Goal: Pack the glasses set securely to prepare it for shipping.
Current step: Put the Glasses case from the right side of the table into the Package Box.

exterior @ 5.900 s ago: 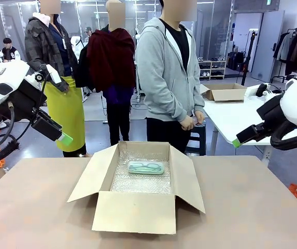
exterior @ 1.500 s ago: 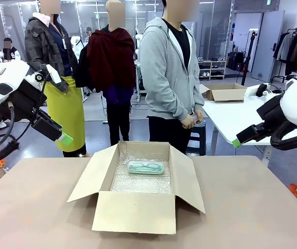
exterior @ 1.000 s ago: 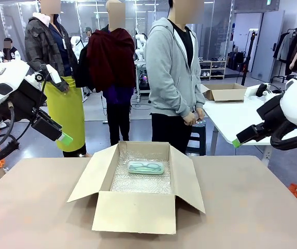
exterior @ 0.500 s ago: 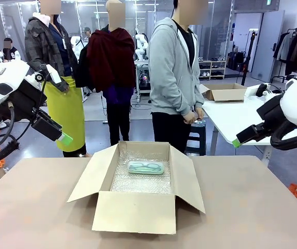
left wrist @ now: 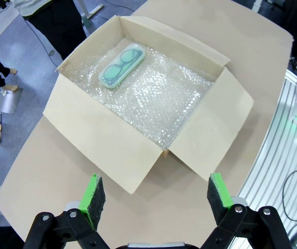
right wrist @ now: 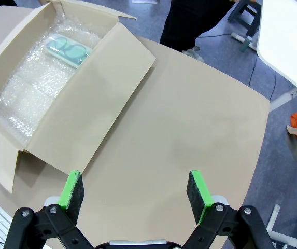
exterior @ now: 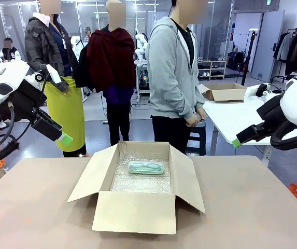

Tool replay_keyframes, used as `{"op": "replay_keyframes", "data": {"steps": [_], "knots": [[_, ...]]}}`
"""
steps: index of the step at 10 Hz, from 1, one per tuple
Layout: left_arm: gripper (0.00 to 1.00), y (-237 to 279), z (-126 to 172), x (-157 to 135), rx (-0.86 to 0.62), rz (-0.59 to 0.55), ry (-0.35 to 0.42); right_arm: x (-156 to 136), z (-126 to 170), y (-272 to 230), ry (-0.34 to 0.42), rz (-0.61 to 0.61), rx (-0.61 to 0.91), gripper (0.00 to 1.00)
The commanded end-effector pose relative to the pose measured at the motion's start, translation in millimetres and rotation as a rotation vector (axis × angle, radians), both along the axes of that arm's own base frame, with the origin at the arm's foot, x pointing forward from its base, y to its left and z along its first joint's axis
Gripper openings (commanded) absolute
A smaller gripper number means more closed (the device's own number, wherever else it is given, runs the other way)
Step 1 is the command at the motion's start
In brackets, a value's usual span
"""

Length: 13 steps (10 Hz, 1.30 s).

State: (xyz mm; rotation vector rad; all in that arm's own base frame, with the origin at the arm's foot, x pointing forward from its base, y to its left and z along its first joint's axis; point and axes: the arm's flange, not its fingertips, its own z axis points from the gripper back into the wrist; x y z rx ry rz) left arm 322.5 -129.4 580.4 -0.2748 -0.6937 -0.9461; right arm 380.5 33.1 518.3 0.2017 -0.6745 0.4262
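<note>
Mint green glasses case (left wrist: 121,66) lies on bubble wrap (left wrist: 158,98) in the open cardboard box (left wrist: 101,145). Left gripper (left wrist: 154,187) and right gripper (right wrist: 135,184) hover, spread wide, empty

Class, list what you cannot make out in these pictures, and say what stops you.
What the person's hands hold: front view, too small, fingers cover it.
Anything under the bubble wrap in the box: left wrist view, the wrap covers the floor.
Whether the spectacles shape on the green case is print or real glasses: front view, too small.
</note>
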Motion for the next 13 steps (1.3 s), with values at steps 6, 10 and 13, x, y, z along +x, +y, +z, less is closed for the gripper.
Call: {"op": "replay_keyframes", "data": {"steps": [6, 10, 13], "knots": [[1.00, 0.8, 1.6, 0.3, -0.005, 0.001, -0.009, 0.2, -0.4, 1.3, -0.003, -0.002, -0.001, 1.00], [1.00, 0.8, 1.6, 0.3, -0.005, 0.001, -0.009, 0.2, -0.4, 1.3, -0.003, -0.002, -0.001, 1.00], [1.00, 0.8, 1.6, 0.3, -0.005, 0.001, -0.009, 0.2, -0.4, 1.3, -0.003, -0.002, -0.001, 1.00]]}}
